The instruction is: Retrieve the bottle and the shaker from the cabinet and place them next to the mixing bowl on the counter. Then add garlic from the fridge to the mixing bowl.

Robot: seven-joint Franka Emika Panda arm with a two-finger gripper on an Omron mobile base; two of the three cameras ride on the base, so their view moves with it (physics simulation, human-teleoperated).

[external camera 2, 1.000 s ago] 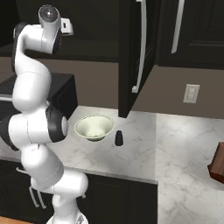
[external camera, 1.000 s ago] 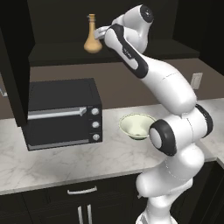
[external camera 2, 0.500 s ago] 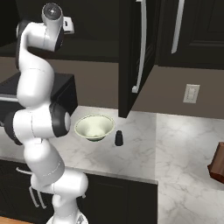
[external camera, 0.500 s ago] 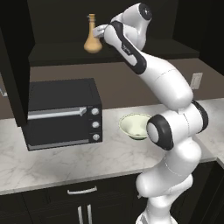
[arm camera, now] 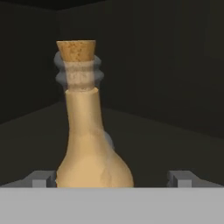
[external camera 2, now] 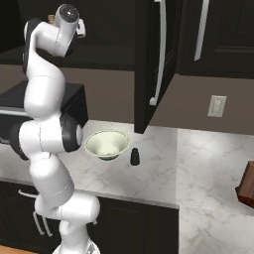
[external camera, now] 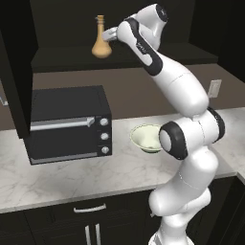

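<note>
Reaching into the cabinet [external camera: 57, 28], the open end effector [external camera: 108, 34] straddles the bottle [external camera: 100, 44]; close low on the bulb, squarely, then lift without tipping it.

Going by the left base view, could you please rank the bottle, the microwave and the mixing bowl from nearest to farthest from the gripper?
1. Bottle: on the cabinet shelf, right at the open gripper.
2. Microwave: on the counter, below and left.
3. Mixing bowl: on the counter, low, right of the microwave.

Kitchen — counter [external camera: 72, 177], toaster oven [external camera: 67, 124]
</note>
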